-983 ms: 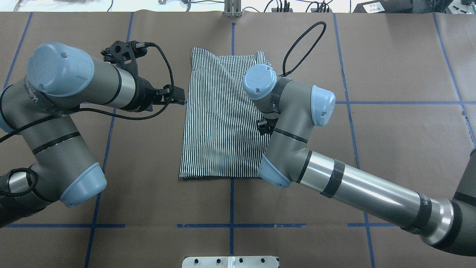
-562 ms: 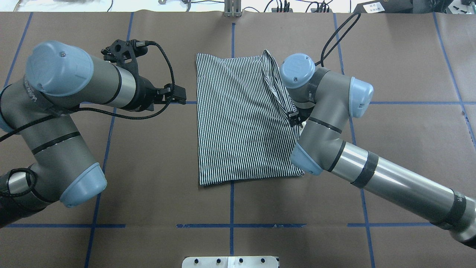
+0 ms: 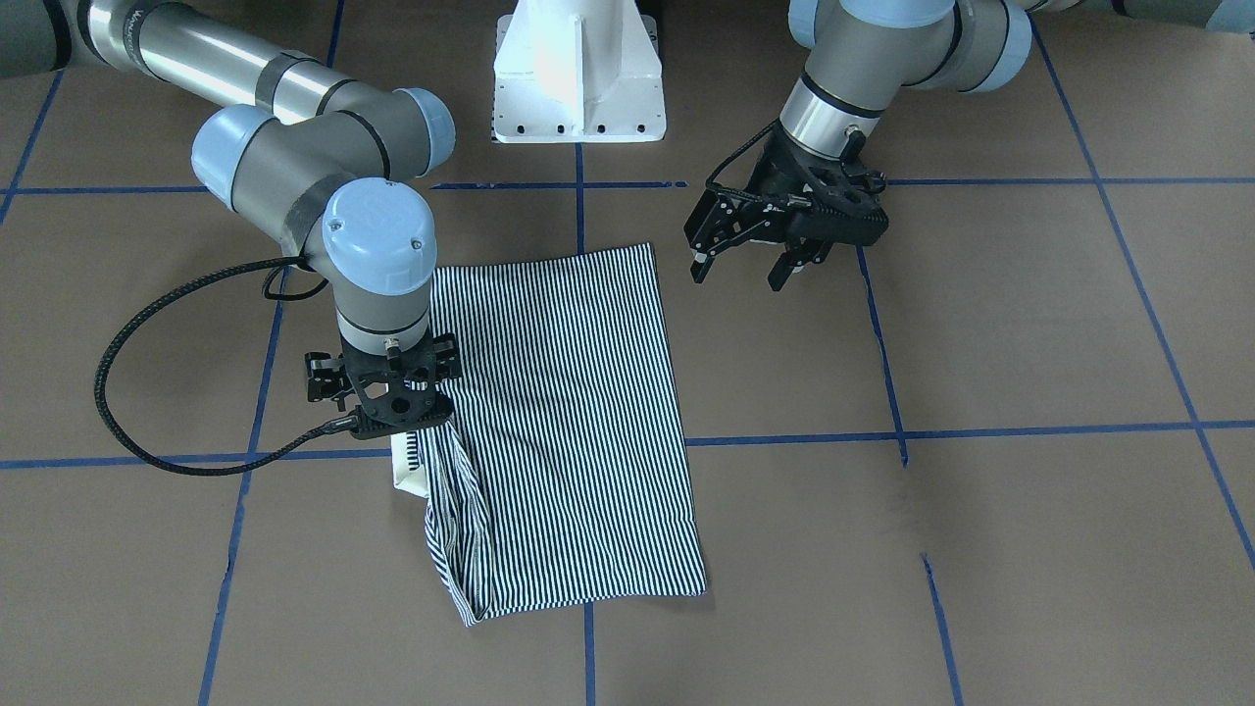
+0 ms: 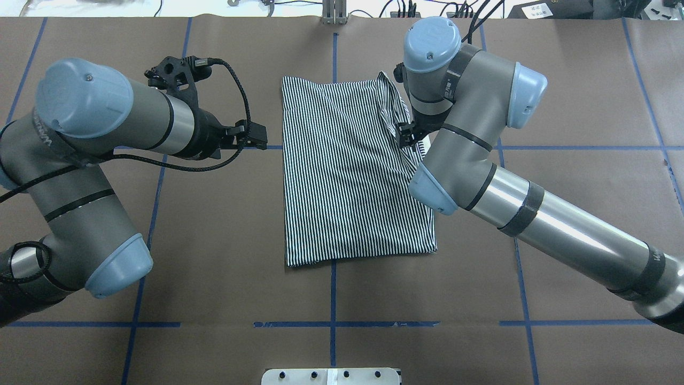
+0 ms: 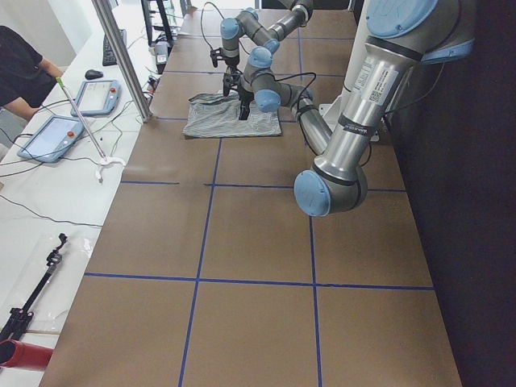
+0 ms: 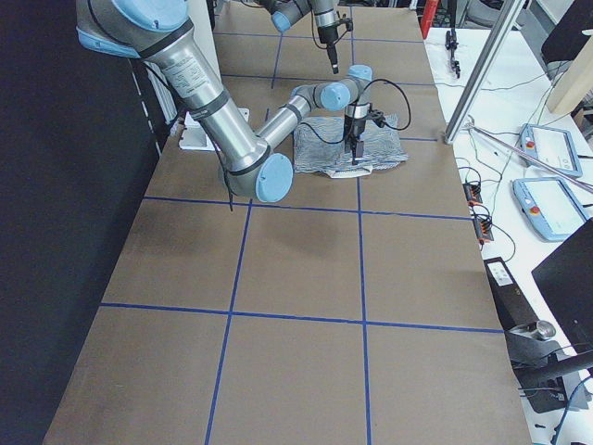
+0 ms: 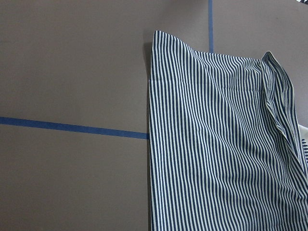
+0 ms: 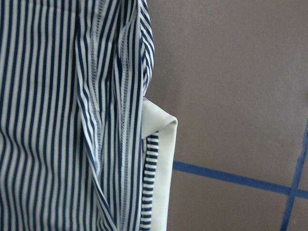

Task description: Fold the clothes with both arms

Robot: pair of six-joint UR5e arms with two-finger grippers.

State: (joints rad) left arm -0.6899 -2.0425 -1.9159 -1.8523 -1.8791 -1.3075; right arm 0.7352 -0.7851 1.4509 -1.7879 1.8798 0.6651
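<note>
The striped shirt (image 4: 347, 176) lies folded into a tall rectangle at the table's middle, also seen as the shirt (image 3: 569, 412). Its white collar (image 3: 404, 469) pokes out from under a loose striped flap on the robot's right side, and the collar (image 8: 161, 159) is a narrow strip in the lower middle of the right wrist view. My right gripper (image 3: 387, 410) points straight down just above that flap, open, with no cloth in it. My left gripper (image 3: 738, 277) hovers open over bare table beside the shirt's other long edge, apart from the cloth. The left wrist view shows the shirt (image 7: 216, 144) and no fingers.
The white pedestal base (image 3: 578, 78) stands at the robot's side of the table. Blue tape lines (image 4: 332, 321) cross the brown surface. Beyond the far edge, a side bench holds tablets (image 5: 52, 137) and cables, with a person (image 5: 20, 68) beside it.
The shirt slid toward the robot's right with the right gripper and its right edge spread out. The right arm then drew off toward the far edge, leaving the shirt still. The left arm stayed put.
</note>
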